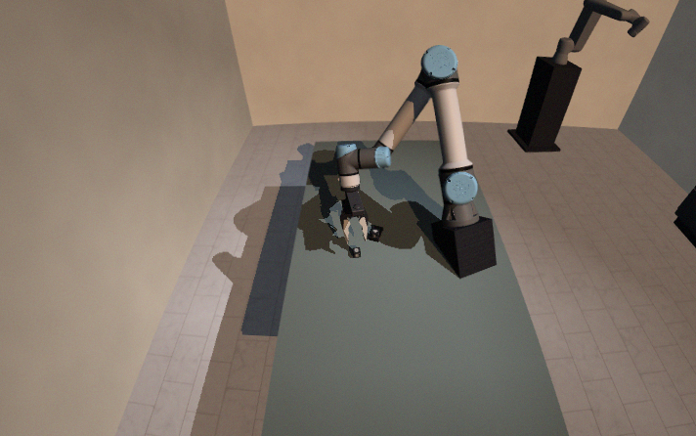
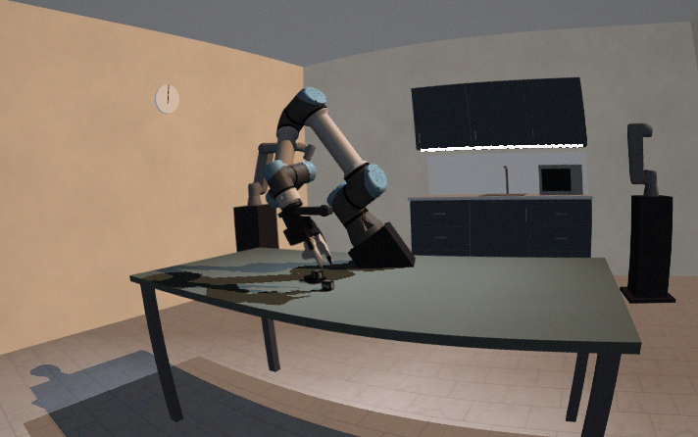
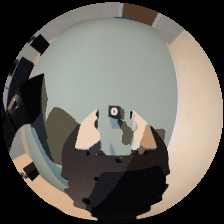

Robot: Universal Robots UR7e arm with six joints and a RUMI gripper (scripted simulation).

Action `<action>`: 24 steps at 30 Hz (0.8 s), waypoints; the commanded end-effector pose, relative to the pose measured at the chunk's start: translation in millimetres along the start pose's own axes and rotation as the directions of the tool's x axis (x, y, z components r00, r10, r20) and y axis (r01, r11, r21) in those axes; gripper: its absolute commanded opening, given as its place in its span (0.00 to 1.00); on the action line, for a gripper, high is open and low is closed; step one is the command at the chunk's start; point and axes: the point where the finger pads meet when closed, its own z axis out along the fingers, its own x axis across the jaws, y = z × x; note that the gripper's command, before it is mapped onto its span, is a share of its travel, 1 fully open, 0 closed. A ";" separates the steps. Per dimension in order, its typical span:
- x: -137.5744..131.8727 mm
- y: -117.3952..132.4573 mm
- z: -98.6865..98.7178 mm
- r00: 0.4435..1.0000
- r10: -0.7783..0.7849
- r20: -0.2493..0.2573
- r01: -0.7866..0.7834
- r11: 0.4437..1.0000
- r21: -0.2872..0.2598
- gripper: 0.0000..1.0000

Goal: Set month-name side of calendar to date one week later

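Note:
A small dark cube (image 1: pixel 355 251) (image 2: pixel 327 285) (image 3: pixel 114 111) lies on the table, apart from the calendar; the wrist view shows a white 0 on the face turned to the camera. The dark calendar tray (image 1: pixel 375 233) (image 2: pixel 315 279) stands a little nearer the arm's base, with a dark block shape in it. Its month name and digits are too small to read. My gripper (image 1: pixel 357 241) (image 2: pixel 325 265) (image 3: pixel 114 110) is partly open and empty. Its fingertips are above the table, close to the loose cube, which shows just beyond the gap between them in the wrist view.
The black base block (image 1: pixel 475 251) (image 2: pixel 383 248) of the arm stands on the green-grey table (image 1: pixel 411 333) (image 2: pixel 489 298), to the right of the calendar in the top view. Arm shadows darken the area around the calendar.

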 end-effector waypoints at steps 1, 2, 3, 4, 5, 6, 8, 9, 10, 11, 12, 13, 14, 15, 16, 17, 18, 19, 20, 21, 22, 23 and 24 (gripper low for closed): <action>-0.5 -0.7 0.9 1.000 0.000 0.005 0.001 0.998 -0.066 0.40; -0.5 -0.9 0.9 1.000 0.000 0.005 0.001 0.996 -0.084 0.40; -0.4 -1.0 0.8 1.000 0.000 0.004 0.000 0.995 -0.102 0.40; -0.2 -1.2 0.6 1.000 0.000 0.003 0.000 0.993 -0.120 0.40; 0.0 -1.3 0.4 1.000 0.000 0.002 0.000 0.991 -0.136 0.40; 0.2 -1.5 0.0 1.000 0.001 0.000 -0.001 0.989 -0.151 0.40; 0.2 -1.5 0.0 1.000 0.001 0.000 -0.001 0.989 -0.151 0.40; 0.5 -1.6 -0.3 1.000 0.001 -0.001 -0.001 0.986 -0.165 0.40; 0.7 -1.7 -0.7 1.000 0.001 -0.003 -0.002 0.984 -0.176 0.40; 0.9 -1.8 -1.0 1.000 0.001 -0.005 -0.002 0.983 -0.186 0.40; 1.1 -1.9 -1.3 1.000 0.001 -0.006 -0.002 0.981 -0.193 0.40; 1.3 -2.0 -1.5 1.000 0.001 -0.007 -0.003 0.980 -0.199 0.40; 1.4 -2.1 -1.7 1.000 0.001 -0.008 -0.003 0.979 -0.203 0.40; 1.5 -2.1 -1.7 1.000 0.001 -0.009 -0.003 0.979 -0.205 0.40; 1.5 -2.1 -1.8 1.000 0.001 -0.009 -0.003 0.979 -0.205 0.40; 1.5 -2.1 -1.8 1.000 0.001 -0.009 -0.003 0.979 -0.206 0.40; 1.5 -2.1 -1.8 1.000 0.001 -0.009 -0.003 0.979 -0.206 0.40; 1.4 -2.1 -1.7 1.000 0.001 -0.009 -0.003 0.978 -0.207 0.40; 1.4 -2.1 -1.6 1.000 0.002 -0.008 -0.003 0.978 -0.209 0.40; 1.2 -2.1 -1.4 1.000 0.002 -0.007 -0.003 0.977 -0.213 0.40; 1.0 -2.1 -1.2 1.000 0.002 -0.006 -0.003 0.976 -0.220 0.40; 0.8 -2.1 -0.8 1.000 0.003 -0.004 -0.003 0.974 -0.228 0.40; 0.8 -2.1 -0.8 1.000 0.003 -0.004 -0.003 0.974 -0.228 0.40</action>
